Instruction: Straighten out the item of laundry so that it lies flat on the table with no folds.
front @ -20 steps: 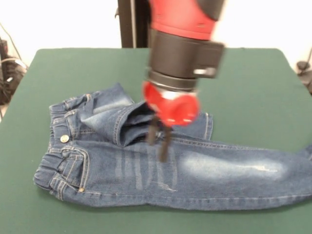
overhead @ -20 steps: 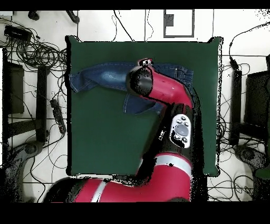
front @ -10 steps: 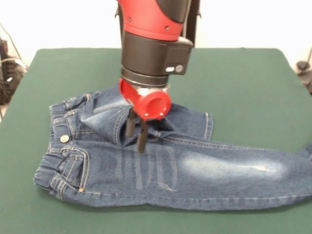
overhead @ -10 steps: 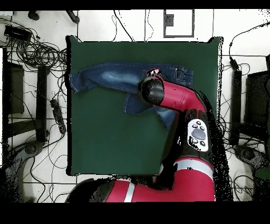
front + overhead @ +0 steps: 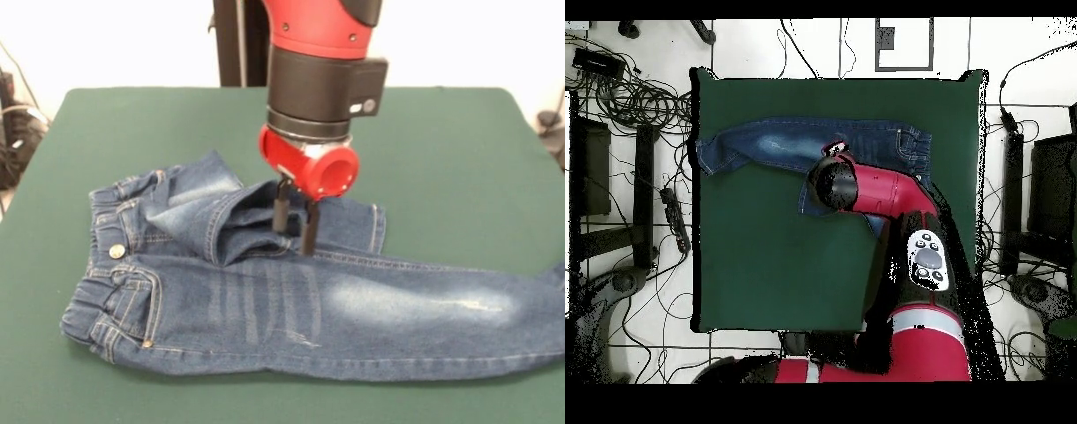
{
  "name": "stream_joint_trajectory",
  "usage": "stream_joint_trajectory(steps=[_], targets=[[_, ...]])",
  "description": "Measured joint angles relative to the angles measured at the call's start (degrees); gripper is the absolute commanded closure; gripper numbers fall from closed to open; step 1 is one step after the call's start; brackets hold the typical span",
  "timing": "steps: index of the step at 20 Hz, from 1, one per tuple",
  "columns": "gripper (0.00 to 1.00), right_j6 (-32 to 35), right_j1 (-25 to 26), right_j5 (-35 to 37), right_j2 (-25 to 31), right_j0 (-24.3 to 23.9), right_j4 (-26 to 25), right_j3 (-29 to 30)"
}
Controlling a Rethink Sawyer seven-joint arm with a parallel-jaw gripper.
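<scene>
The blue denim jeans (image 5: 371, 309) lie on the green table (image 5: 459, 141). The waistband is at the left and one leg runs straight out to the right. The other leg (image 5: 199, 212) is folded back toward the waist, with its hem opening facing right. My gripper (image 5: 295, 228) hangs just over that folded hem, and its two black fingers (image 5: 281, 210) stand a small gap apart with denim showing between them. In the overhead view the jeans (image 5: 765, 145) lie near the table's top edge, and the arm's wrist (image 5: 833, 185) hides the gripper.
The robot's pedestal (image 5: 238, 44) stands behind the table's far edge. In the overhead view, cables and dark boxes (image 5: 625, 100) lie on the floor around the table (image 5: 765, 270). Bare green top lies between the jeans and the robot's base.
My gripper swung left across the folded leg, then back right to the hem opening and a little farther from the camera. The jeans look the same as before.
</scene>
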Motion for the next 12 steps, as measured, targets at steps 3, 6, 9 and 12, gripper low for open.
stream_joint_trajectory(steps=[3,6,9,12], targets=[[0.0,0.0,-0.7,0.0,0.9,-0.3,-0.3,1.0],[0.0,0.0,-1.2,0.0,1.6,-0.5,-0.3,1.9],[0.0,0.0,-1.8,0.0,2.1,-1.0,-0.5,2.9],[0.0,0.0,-2.1,0.0,2.3,-1.4,-1.3,3.5]])
